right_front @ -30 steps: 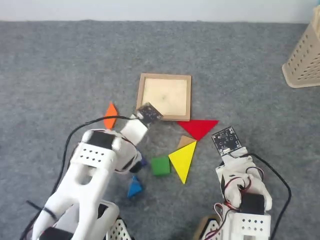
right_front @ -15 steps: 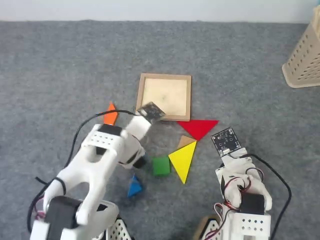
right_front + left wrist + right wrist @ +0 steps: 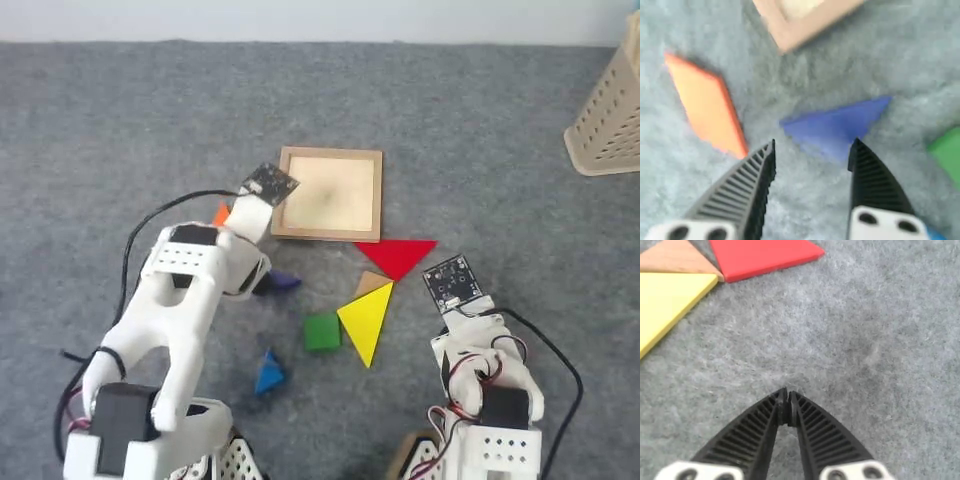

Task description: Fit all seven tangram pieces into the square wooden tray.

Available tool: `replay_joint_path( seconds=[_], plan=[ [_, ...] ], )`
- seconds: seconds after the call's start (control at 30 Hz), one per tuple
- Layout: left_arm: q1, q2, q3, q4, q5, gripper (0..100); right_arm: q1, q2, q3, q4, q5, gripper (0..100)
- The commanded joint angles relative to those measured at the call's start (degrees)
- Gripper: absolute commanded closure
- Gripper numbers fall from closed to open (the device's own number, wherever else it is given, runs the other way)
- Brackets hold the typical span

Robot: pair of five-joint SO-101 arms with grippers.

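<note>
Left pincer (image 3: pixel 813 150): jaws wide, nothing held. It hangs over the dark blue triangle (image 3: pixel 840 127), which lies flat on the bench (image 3: pixel 120 120) just past the fingertips (image 3: pixel 769 150), roughly in line with the gap. Can't tell if either tip touches it.

Orange parallelogram (image 3: pixel 705 107) lies just beside that triangle, off the other fingertip's side. One corner of the wooden tray (image 3: pixel 790 37) sits beyond both.

Right pincer (image 3: pixel 788 396): jaws closed tip to tip, holding nothing, low over bare grey felt. Red triangle (image 3: pixel 760 257), yellow triangle (image 3: pixel 665 300) and tan triangle (image 3: pixel 675 257) lie ahead of it.

High view:
- The tray (image 3: pixel 330 154) sits mid-bench, square to the camera.
- All seven pieces are on the felt outside it.
- Orange piece (image 3: pixel 221 213) is off the tray's near-left corner, partly under the left arm.
- Dark blue triangle (image 3: pixel 282 282) is near the tray's front edge.
- Red (image 3: pixel 397 254) sits just off the near-right corner, with tan (image 3: pixel 371 283) and yellow (image 3: pixel 367 320) packed against it.
- Green square (image 3: pixel 321 331) sits just left of yellow.
- Small light blue triangle (image 3: pixel 268 373) sits apart, nearest the arm bases.

Perforated basket (image 3: pixel 610 110) stands at the far right edge.
</note>
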Motion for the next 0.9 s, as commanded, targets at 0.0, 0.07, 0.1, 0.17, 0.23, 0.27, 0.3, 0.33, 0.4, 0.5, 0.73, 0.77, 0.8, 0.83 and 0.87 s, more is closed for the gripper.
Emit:
replay_joint_path(
  seconds=[0.0,0.07,0.1,0.17,0.23,0.27,0.3,0.33,0.4,0.5,0.73,0.77,0.8,0.83,0.87],
  plan=[
    [4.31,-0.35,-5.14,4.13,-5.27,77,-0.22,-0.66,1.05,0.40,0.79,99.2],
    [6.15,-0.35,-7.08,5.01,-5.27,77,-0.22,-0.66,1.05,0.40,0.79,99.2],
    [6.86,-0.26,-7.96,5.27,-5.45,77,-0.22,-0.66,1.05,0.40,0.79,99.2],
    [7.74,0.18,-8.57,5.36,-6.51,77,-0.22,-0.66,1.05,0.40,0.79,99.2],
    [7.91,2.20,-8.84,5.19,-9.76,77,-0.22,-0.66,1.05,0.40,0.79,99.2],
    [7.91,3.69,-8.92,5.01,-11.16,77,-0.22,-0.66,1.05,0.40,0.79,99.2],
    [7.91,5.54,-9.27,5.01,-12.22,77,-0.22,-0.66,1.05,0.40,0.79,99.2],
    [7.82,7.65,-10.07,5.01,-12.75,77,-0.22,-0.66,1.05,0.40,0.79,99.2],
    [7.47,12.04,-12.79,5.01,-13.01,77,-0.22,-0.66,1.05,0.40,0.79,99.2],
    [6.59,18.46,-18.07,5.10,-12.92,77,-0.22,-0.66,1.05,0.40,0.79,99.2],
    [2.37,28.75,-25.71,7.74,-13.19,85,-0.22,-0.66,1.05,0.40,0.79,99.2],
    [1.49,29.36,-26.33,8.44,-13.19,87,-0.22,-0.66,1.05,0.40,0.79,99.2],
    [0.53,29.63,-26.86,8.79,-13.10,89,-0.22,-0.66,1.05,0.40,0.79,99.2],
    [-0.44,29.63,-27.12,8.88,-13.10,92,-0.22,-0.66,1.05,0.40,0.79,99.2],
    [-1.49,29.63,-27.65,8.97,-13.01,94,-0.22,-0.66,1.05,0.40,0.79,99.2]
  ],
)
